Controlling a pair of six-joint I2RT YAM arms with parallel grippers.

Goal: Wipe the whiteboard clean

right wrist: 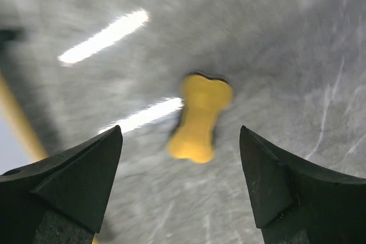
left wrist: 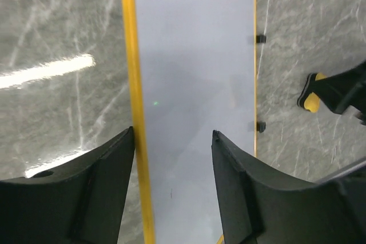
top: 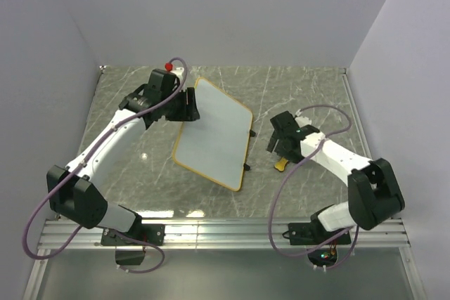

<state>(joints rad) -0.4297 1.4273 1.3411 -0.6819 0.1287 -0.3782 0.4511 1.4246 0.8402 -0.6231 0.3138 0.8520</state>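
The whiteboard (top: 214, 138) lies askew on the marble table, white with a thin yellow frame, and I see no red scribble on it. My left gripper (top: 190, 107) is at its far left corner. In the left wrist view (left wrist: 173, 141) the jaws are open, astride the board's (left wrist: 194, 55) yellow left edge, holding nothing. The small yellow bone-shaped eraser (top: 281, 165) lies on the table right of the board. My right gripper (top: 280, 144) hovers just above it. In the blurred right wrist view (right wrist: 181, 141) it is open, with the eraser (right wrist: 200, 118) ahead between the fingertips.
Small black clips (left wrist: 260, 39) stick out of the board's right edge. The eraser (left wrist: 311, 100) and the dark right gripper show at the right of the left wrist view. Grey walls close in the table on three sides. A metal rail (top: 225, 233) runs along the near edge.
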